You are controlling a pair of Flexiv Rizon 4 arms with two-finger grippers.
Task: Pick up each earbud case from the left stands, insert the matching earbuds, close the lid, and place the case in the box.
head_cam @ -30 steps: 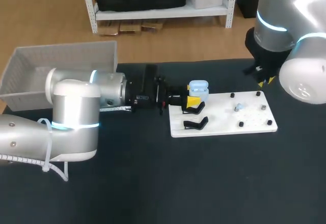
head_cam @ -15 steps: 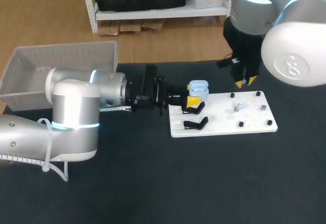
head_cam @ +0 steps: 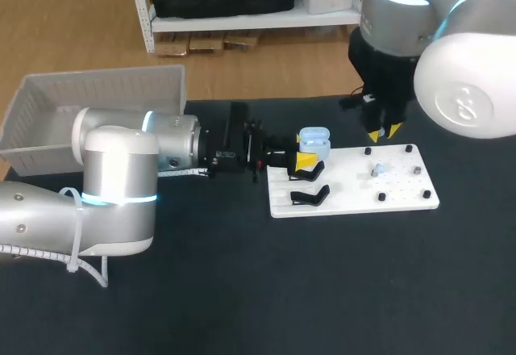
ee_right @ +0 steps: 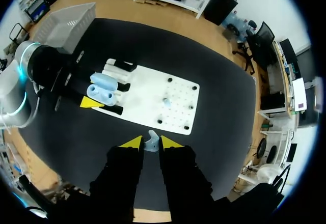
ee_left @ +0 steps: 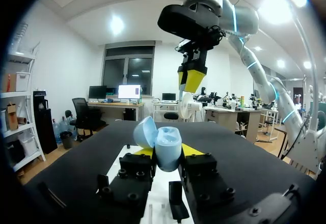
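Observation:
A light blue earbud case point(head_cam: 314, 138) with its lid open sits at the left end of the white board point(head_cam: 355, 198), and my left gripper point(head_cam: 304, 160) is shut on it. In the left wrist view the case point(ee_left: 166, 143) stands upright between the yellow tips of the left gripper point(ee_left: 167, 154). My right gripper point(head_cam: 384, 133) hangs above the board's far edge. In the right wrist view it point(ee_right: 151, 142) is shut on a small pale blue earbud point(ee_right: 151, 140). A second earbud point(head_cam: 377, 169) lies on the board among black pegs.
An empty black stand point(head_cam: 310, 196) sits on the board nearer its front edge. A grey basket point(head_cam: 97, 109) stands at the table's far left corner, behind my left arm. The table is dark cloth.
My right arm has swung in from the far right to above the board's far edge. The left arm and the case have not moved.

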